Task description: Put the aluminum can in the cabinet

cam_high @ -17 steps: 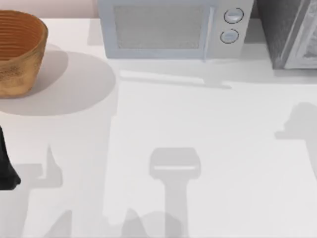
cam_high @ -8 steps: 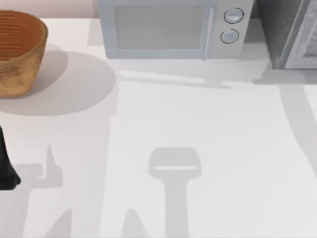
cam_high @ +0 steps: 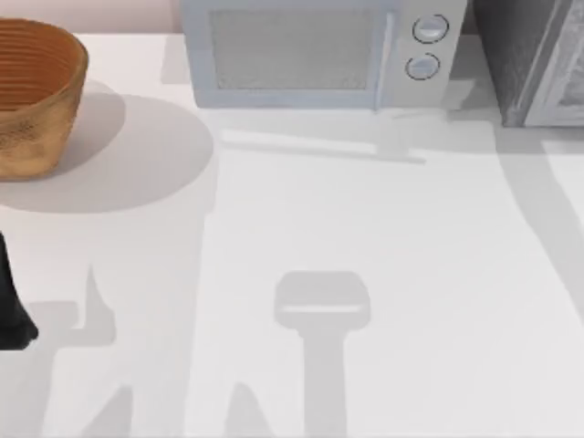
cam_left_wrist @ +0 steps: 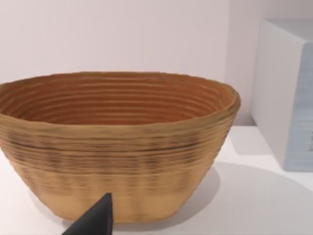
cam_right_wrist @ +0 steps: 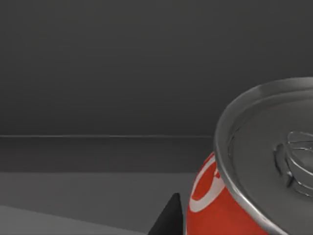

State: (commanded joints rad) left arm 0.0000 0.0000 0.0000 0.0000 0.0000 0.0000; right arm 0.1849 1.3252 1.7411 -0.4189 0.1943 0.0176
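Red can [cam_right_wrist: 215, 205] seemingly inside the dark cabinet [cam_high: 529, 55], right hand's grip on it unclear, basket [cam_high: 32, 91] empty, left hand parked nearby, grip hidden

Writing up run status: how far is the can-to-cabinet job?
Late stage. Right wrist view: the red-labelled, silver-topped aluminum can sits close to the camera against dark grey walls and floor, apparently inside the dark grey speckled cabinet. Whether it is released is unclear. Left arm parked at the table's left edge. Left: release, withdraw.

The aluminum can [cam_right_wrist: 244, 196], silver-topped and red-labelled, sits tilted against dark grey walls; the cabinet [cam_high: 534, 59] stands at the table's back right.
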